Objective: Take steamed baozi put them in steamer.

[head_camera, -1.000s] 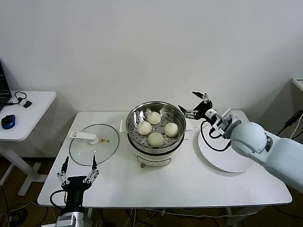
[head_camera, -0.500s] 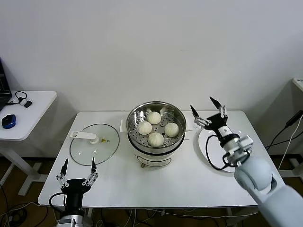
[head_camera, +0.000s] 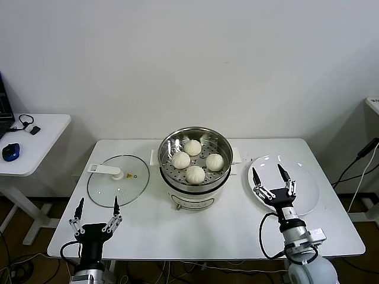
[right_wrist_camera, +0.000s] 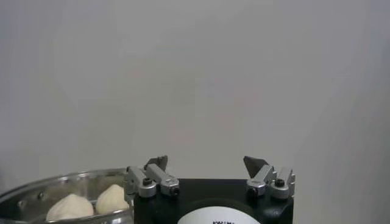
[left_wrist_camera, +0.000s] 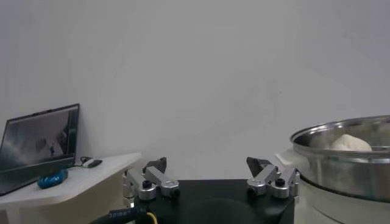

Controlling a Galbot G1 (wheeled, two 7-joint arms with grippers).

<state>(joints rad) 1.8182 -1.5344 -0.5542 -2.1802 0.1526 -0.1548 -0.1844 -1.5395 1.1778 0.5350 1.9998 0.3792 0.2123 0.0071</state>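
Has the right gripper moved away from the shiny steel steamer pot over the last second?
Yes. The right gripper, open and empty, has drawn back from beside the steamer rim to the near edge of the round white plate.

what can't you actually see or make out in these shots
- Steamer base: in the left wrist view only part of the pot shows, cut off by the frame edge.
- Baozi: the right wrist view shows only two, the rest hidden behind the rim.
- Plate: partly covered by the open right pincer in the head view.
- Small items on the side table: too small to identify.
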